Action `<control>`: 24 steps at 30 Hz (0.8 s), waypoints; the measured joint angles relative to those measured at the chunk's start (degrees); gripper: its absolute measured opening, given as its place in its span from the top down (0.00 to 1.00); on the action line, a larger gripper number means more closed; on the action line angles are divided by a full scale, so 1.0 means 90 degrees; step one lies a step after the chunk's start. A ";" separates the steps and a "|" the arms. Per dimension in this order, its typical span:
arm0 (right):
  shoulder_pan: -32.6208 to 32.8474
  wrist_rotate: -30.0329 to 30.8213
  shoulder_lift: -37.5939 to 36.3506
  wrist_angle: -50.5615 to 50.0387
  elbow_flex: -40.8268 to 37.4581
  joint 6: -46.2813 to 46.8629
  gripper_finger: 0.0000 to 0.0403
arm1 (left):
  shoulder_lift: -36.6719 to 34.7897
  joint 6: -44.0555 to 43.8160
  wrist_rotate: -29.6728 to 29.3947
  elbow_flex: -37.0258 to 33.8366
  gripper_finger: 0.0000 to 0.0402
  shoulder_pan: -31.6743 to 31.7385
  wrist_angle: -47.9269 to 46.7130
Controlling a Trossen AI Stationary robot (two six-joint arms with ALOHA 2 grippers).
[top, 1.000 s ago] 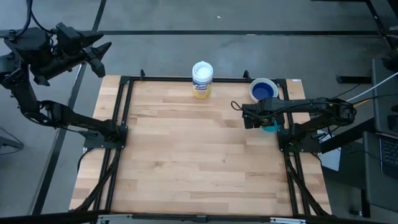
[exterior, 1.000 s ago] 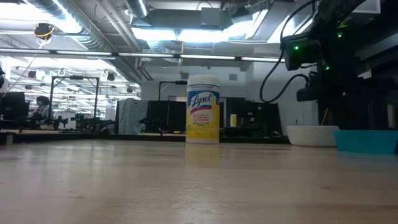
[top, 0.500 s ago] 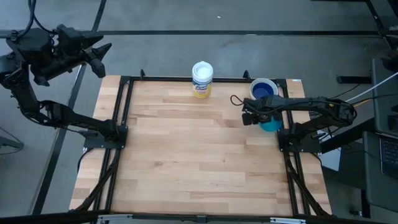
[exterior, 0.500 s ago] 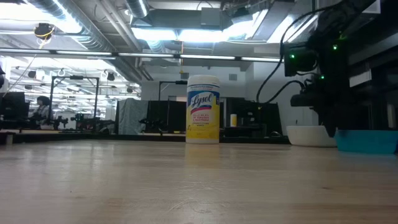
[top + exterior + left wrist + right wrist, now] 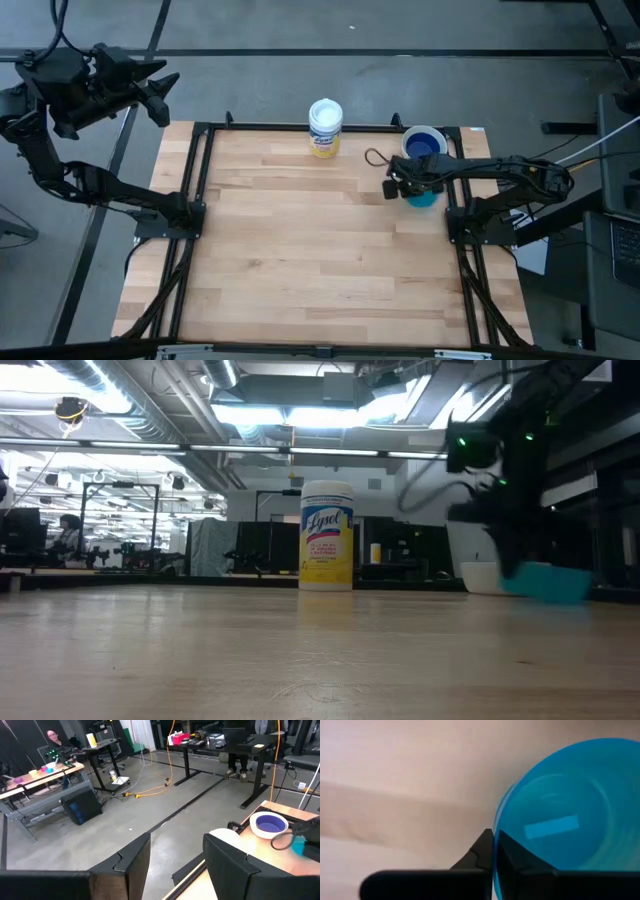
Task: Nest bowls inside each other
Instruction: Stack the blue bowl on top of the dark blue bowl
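While clamped at its rim, the teal bowl [image 5: 560, 827] is the thing being handled at the worktop's far right.

Teal bowl: pinched by its rim between the right arm's two dark fingers [image 5: 512, 857]; in the low view it [image 5: 545, 580] appears tilted and blurred, and whether it is clear of the wood cannot be told; from above it [image 5: 425, 197] shows just beside the right rail of the frame.

Right end effector [image 5: 397, 187]: clenched on the teal bowl's rim, one finger inside the bowl and one outside.

Stacked bowls: a white bowl [image 5: 407, 147] with a dark blue bowl [image 5: 425, 144] nested in it stands at the far right corner of the worktop, near the teal bowl, farther from the front edge; the low view shows only a bit of the white side [image 5: 480, 577].

Wipes canister [image 5: 325, 127]: white with a yellow label, upright at the middle of the far edge, well apart from the bowls.

Worktop [image 5: 300, 250]: light wooden boards in a black frame.

Left end effector [image 5: 160, 90]: released, fingers partly open, held high beyond the far left corner, off the worktop.

Background: a person [image 5: 54, 739] sits at a desk far off.
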 joint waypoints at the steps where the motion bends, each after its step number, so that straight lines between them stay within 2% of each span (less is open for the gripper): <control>1: 0.0000 0.0126 0.0000 0.0145 0.0096 0.0005 0.98 | 0.0000 0.0000 0.0000 0.0000 0.56 0.0001 0.0002; 7: -0.0265 0.0547 -0.0019 0.0476 0.1251 -0.0589 0.99 | 0.0000 0.0029 -0.0010 0.0000 0.56 0.0000 0.0005; 12: -0.0879 0.0947 -0.0024 0.0494 0.2171 -0.1524 0.99 | 0.0000 0.0063 -0.0010 0.0000 0.56 0.0001 0.0005; 18: -0.1943 0.0968 -0.0005 0.0137 0.2335 -0.2157 1.00 | 0.0000 0.0068 0.0001 0.0000 0.56 0.0000 0.0005; 24: -0.2599 0.0682 0.0268 -0.0015 0.2335 -0.2713 1.00 | 0.0000 0.0068 0.0005 0.0000 0.56 0.0000 0.0005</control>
